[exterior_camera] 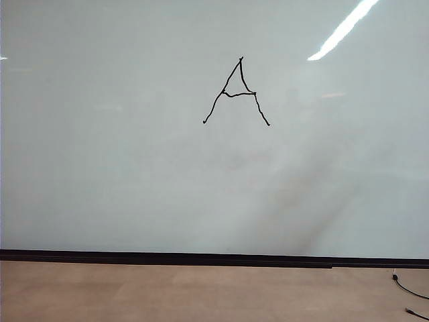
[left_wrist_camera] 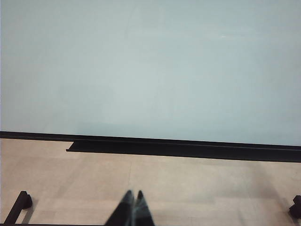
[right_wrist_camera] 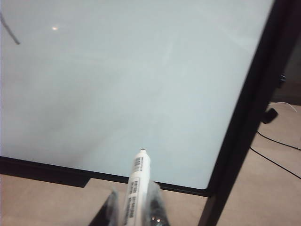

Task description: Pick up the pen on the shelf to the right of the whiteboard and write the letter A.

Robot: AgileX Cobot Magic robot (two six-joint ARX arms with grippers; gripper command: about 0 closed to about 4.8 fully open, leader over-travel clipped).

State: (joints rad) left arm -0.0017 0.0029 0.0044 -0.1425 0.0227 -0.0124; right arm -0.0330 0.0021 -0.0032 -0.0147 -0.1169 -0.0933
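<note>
Left hand (left_wrist_camera: 133, 203): seen only in the left wrist view, low and centre; its two dark fingertips meet, closed on nothing, above the tan floor (left_wrist_camera: 188, 188).
Whiteboard (exterior_camera: 134, 168): fills most of the exterior view; black strip along its lower edge, floor below.
Letter A (exterior_camera: 236, 92): thin wobbly black strokes, upper centre of the exterior view, slightly right of middle.
Stroke end (right_wrist_camera: 10, 29): short dark line at the far upper left of the right wrist view.
Right hand (right_wrist_camera: 133, 207): bottom centre of the right wrist view, fingers clamped around the pen.
Pen (right_wrist_camera: 136, 186): white barrel with black print, held between the fingers, black tip pointing toward the board, clear of the surface.
Board frame (right_wrist_camera: 244, 117): black upright, right side of the right wrist view.
Cables (exterior_camera: 409, 292): black, on the floor at lower right of the exterior view.
</note>
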